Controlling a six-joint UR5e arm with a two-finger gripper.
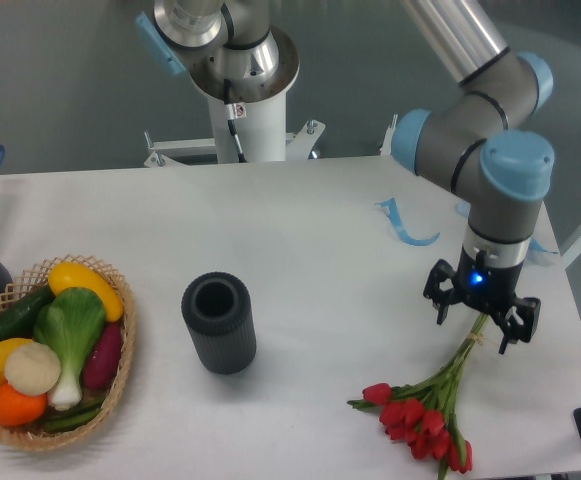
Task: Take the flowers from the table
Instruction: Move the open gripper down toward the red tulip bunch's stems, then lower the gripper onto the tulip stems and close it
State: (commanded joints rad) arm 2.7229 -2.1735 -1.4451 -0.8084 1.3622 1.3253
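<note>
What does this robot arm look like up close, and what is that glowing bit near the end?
The arm is made of silver-grey tubes joined by rounded joints with light blue caps. At its end sits a black tool with two dark prongs, and a small blue light glows just above it. The base column behind is white, with a thin black cable.

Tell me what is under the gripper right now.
Under the open gripper lie the stems of the flowers on the white table. The red blooms show nearer the camera. The pale stem ends are covered by the gripper, but it is still well above them.
</note>
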